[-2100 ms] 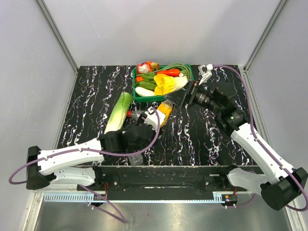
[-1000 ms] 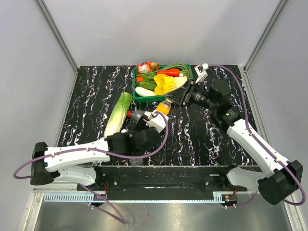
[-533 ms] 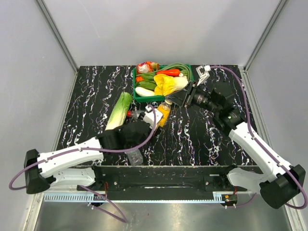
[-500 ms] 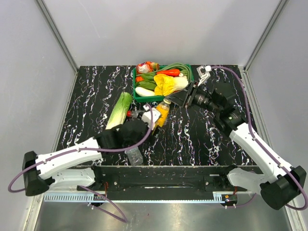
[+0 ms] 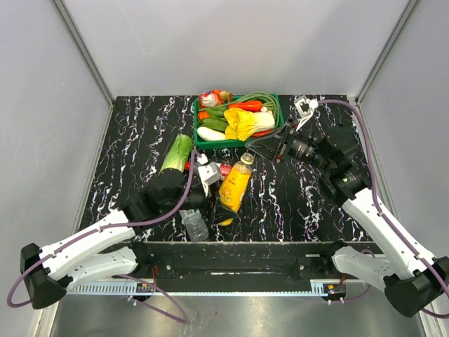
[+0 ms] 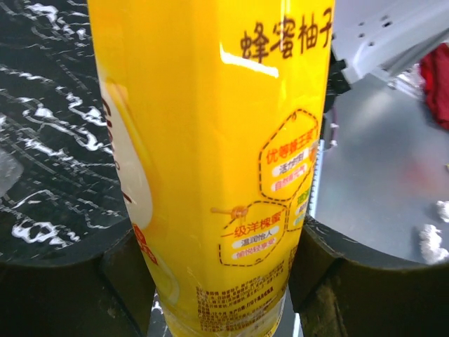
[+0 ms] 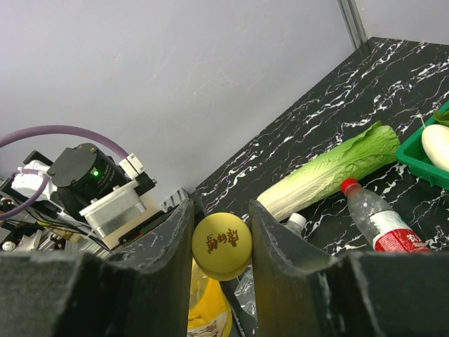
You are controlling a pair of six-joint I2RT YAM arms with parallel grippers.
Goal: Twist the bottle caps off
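I have the left gripper (image 6: 221, 295) clamped on the lower body of the yellow juice bottle (image 5: 235, 184). The bottle leans at the centre of the top view, neck toward the upper right. My right gripper (image 7: 222, 267) is pinched narrow on the yellow cap (image 7: 222, 246), low in the centre of its wrist view. I cannot tell whether that cap is free of the neck. At right in that view, the red cap (image 7: 349, 186) is on a clear bottle (image 7: 375, 223) lying beside the cabbage (image 5: 175, 153). The white cap (image 7: 297, 223) shows near the cabbage's pale end.

You see glossy plastic on the yellow bottle (image 6: 210, 140), a smooth plastic yellow cap (image 7: 222, 246), and a polished, marble-look tabletop (image 5: 133, 133).
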